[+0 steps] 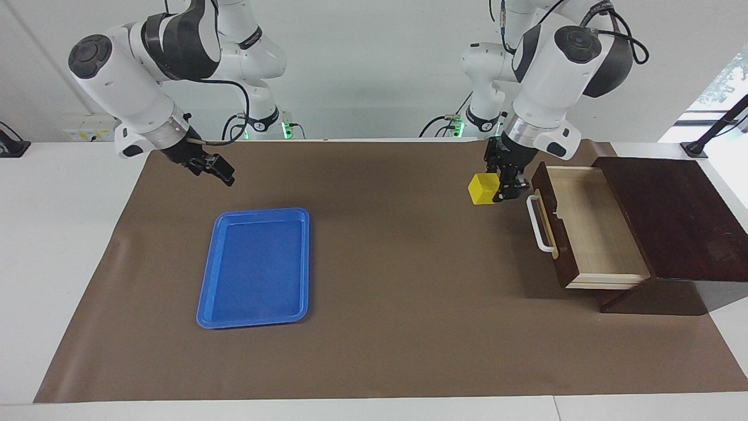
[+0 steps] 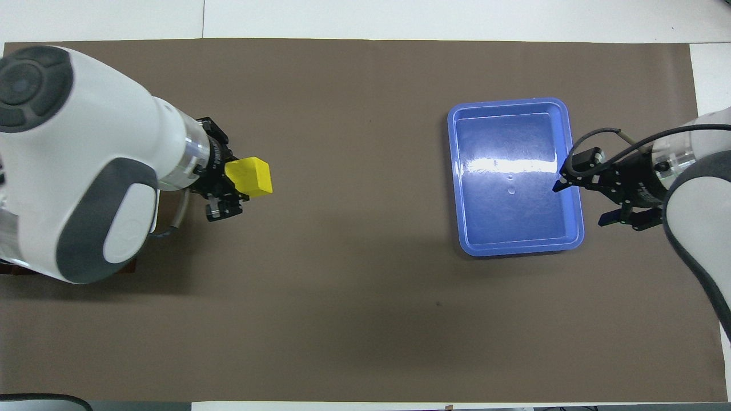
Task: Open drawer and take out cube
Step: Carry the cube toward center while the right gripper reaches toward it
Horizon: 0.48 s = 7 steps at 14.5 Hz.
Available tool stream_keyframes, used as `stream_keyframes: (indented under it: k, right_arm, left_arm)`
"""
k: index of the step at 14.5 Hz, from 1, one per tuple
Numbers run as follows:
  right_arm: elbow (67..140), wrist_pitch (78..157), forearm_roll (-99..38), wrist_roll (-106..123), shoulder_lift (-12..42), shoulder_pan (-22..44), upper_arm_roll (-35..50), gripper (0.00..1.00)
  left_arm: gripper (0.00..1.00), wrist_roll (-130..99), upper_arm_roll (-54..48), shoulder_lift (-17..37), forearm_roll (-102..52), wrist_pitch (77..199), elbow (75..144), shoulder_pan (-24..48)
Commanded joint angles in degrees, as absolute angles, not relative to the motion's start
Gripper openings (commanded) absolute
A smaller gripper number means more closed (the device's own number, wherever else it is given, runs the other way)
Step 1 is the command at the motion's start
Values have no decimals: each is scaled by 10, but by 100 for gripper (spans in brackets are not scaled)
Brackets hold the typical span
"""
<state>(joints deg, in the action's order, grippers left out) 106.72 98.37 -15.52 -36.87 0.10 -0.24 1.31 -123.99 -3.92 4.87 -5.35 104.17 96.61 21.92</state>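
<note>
The drawer [image 1: 590, 234] of the dark brown wooden box [image 1: 672, 216] stands pulled open at the left arm's end of the table. Its pale wood interior is bare, and its white bar handle [image 1: 540, 225] faces the middle of the mat. My left gripper [image 1: 501, 188] is shut on the yellow cube [image 1: 482, 188] and holds it in the air over the mat, just in front of the drawer front. In the overhead view the cube [image 2: 249, 176] shows at the left gripper [image 2: 234, 187], and the arm hides the drawer. My right gripper [image 1: 221, 171] moves, open, over the mat beside the tray.
A blue plastic tray [image 1: 257, 316] lies on the brown mat [image 1: 397, 304] toward the right arm's end; it holds nothing. In the overhead view the right gripper [image 2: 579, 202] hangs over the tray's edge [image 2: 575, 228].
</note>
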Motion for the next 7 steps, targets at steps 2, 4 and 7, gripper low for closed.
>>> stream_keyframes:
  k: [2, 4, 7]
  right_arm:
    - [1104, 1044, -233, -509, 18, 41, 14, 100]
    - [1114, 1077, -272, -574, 33, 68, 14, 100]
    - [1131, 1132, -323, -644, 49, 109, 14, 100]
  left_arm:
    - [0, -1332, -26, 106, -56, 1110, 969, 276]
    - [0, -1353, -26, 109, -55, 1132, 976, 284]
    - [0, -1353, -27, 109, -34, 1143, 991, 287]
